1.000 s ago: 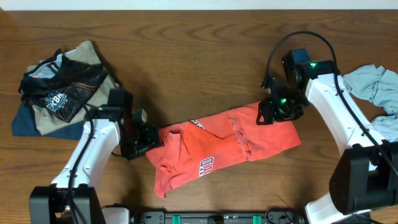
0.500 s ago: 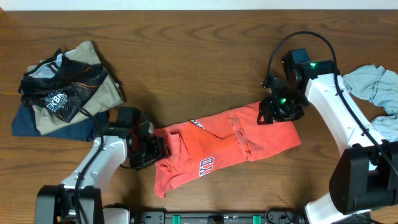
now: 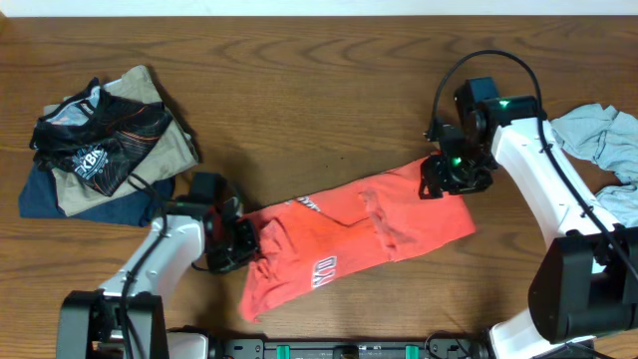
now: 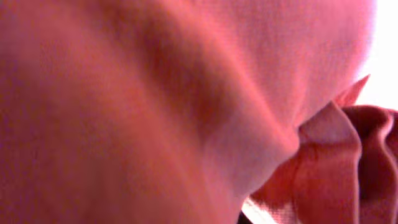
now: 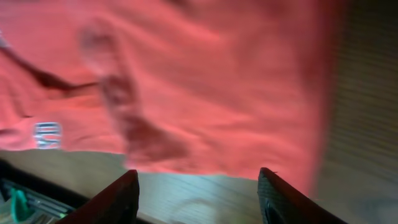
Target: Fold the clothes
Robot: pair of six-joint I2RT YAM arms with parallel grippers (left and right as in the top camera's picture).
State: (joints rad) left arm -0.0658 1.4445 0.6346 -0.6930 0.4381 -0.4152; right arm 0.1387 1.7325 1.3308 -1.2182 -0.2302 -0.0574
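A coral-red T-shirt (image 3: 359,234) with white lettering (image 3: 324,269) lies crumpled in a slanting band across the middle of the table. My left gripper (image 3: 239,244) sits at the shirt's left edge and is shut on the cloth. Red fabric (image 4: 186,93) fills the left wrist view and hides the fingers. My right gripper (image 3: 444,181) hovers at the shirt's upper right corner. It (image 5: 200,196) is open, with bare wood between the fingers and the shirt (image 5: 205,81) just beyond them. A pale grey-blue shirt (image 3: 603,140) lies bunched at the right edge.
A pile of clothes (image 3: 100,140) sits at the back left, black and khaki pieces over a dark blue one (image 3: 45,197). A black rail (image 3: 349,349) runs along the table's front edge, just below the T-shirt's lower corner.
My left gripper has slid in against the shirt's left edge and shut on it. The shirt has shifted a little to the left. The right arm has hardly moved.
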